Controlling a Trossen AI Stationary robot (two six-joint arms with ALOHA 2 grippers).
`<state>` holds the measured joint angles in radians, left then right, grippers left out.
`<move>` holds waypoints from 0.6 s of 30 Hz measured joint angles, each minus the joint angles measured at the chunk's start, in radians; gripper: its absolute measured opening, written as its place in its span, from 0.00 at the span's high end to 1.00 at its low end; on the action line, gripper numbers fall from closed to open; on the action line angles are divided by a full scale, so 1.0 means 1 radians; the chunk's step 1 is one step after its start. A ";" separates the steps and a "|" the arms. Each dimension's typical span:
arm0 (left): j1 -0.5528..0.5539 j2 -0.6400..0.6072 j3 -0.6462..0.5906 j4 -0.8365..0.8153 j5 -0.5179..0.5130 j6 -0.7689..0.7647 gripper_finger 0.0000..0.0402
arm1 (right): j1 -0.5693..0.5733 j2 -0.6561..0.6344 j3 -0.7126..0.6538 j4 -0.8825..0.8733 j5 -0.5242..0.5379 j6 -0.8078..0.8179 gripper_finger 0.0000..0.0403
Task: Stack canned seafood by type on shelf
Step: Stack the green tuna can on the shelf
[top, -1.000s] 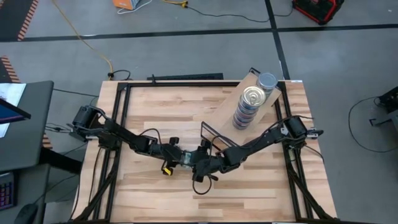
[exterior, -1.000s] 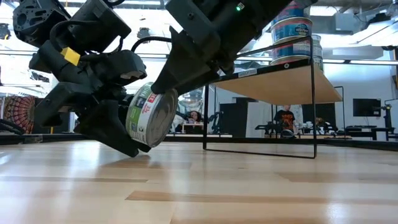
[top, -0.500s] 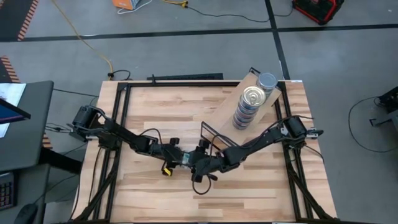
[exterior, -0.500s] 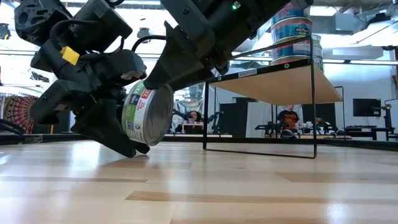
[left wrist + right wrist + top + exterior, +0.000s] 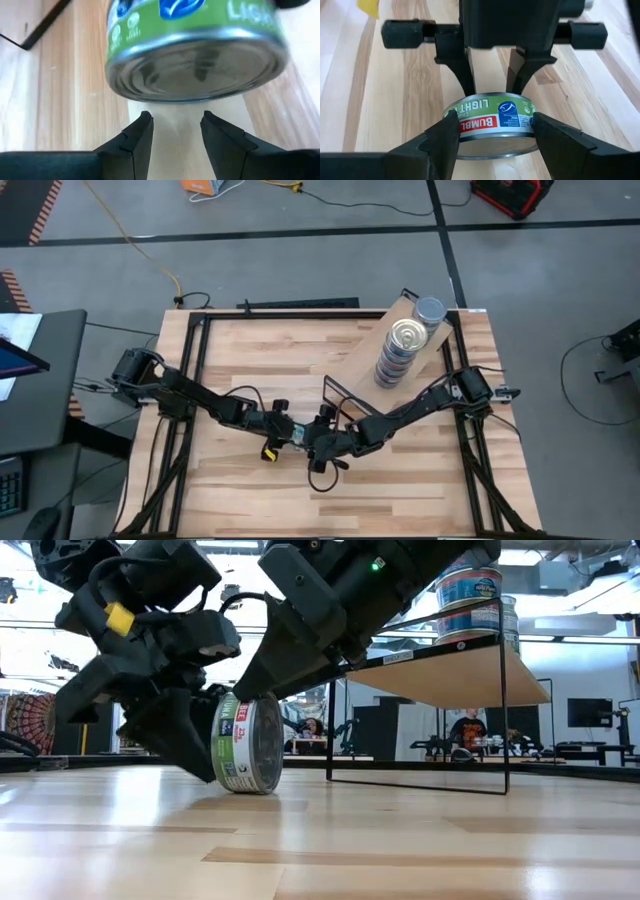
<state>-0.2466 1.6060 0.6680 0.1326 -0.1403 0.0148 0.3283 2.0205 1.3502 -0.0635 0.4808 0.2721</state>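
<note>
Green-labelled tin (image 5: 248, 743) on edge, pinched by right gripper (image 5: 490, 131); left gripper (image 5: 172, 127) spread just behind, likely handover toward shelf (image 5: 365, 350).

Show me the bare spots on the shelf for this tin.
The shelf is bare along its near half, between the two stacks and its front frame corner. The far corner is crowded. The right tool holds the green-label tin on edge; the left tool is open behind it.

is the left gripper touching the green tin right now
Apart. In the left wrist view the left gripper is open, with bare tabletop showing between its fingertips and the green tin.
</note>
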 joint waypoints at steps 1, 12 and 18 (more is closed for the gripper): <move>0.000 -0.008 0.000 -0.002 -0.002 -0.002 0.61 | 0.000 0.000 0.000 -0.002 0.000 0.001 0.33; -0.032 -0.105 -0.003 -0.069 -0.149 -0.075 0.61 | 0.000 -0.007 0.000 -0.004 0.014 -0.015 0.33; -0.060 -0.107 -0.004 -0.063 -0.280 -0.109 0.57 | 0.000 -0.028 0.000 0.008 0.016 -0.030 0.33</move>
<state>-0.3071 1.4994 0.6636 0.0694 -0.4202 -0.0940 0.3283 1.9925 1.3500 -0.0553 0.4965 0.2422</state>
